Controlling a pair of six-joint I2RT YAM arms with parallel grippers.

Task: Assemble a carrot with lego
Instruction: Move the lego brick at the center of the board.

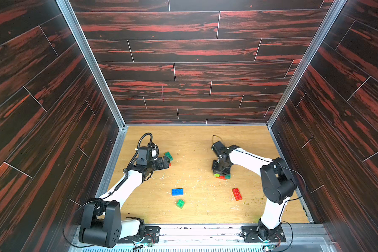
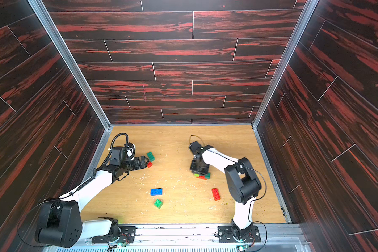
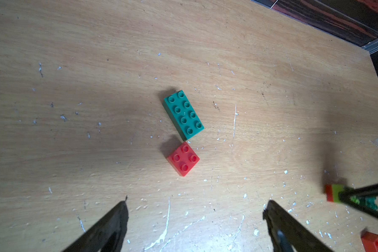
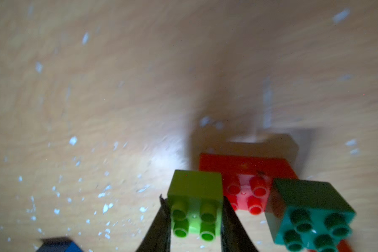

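Bricks nearest: sm. green square (image 1: pixel 180 203), blue long brick (image 1: pixel 177 191), red long brick (image 1: pixel 237 194), all loose, not yet used. Mid-right, right gripper (image 1: pixel 220 173) is clamped on lime brick (image 4: pixel 194 187), carrying it across table, already joined on carrot base (image 4: pixel 247 168) beside dk green brick (image 4: pixel 310 196). Farther left, left gripper (image 3: pixel 196 202) has jaws wide apart, lined up w/ red square (image 3: pixel 183 158), just beside teal long brick (image 3: pixel 183 114).

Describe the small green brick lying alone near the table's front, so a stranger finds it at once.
Start on the wooden table and find the long blue brick near its front middle. Just nearer the front edge, apart from it, lies the small green brick. It is square with four studs and free, unlike the lime brick clamped in the right gripper.
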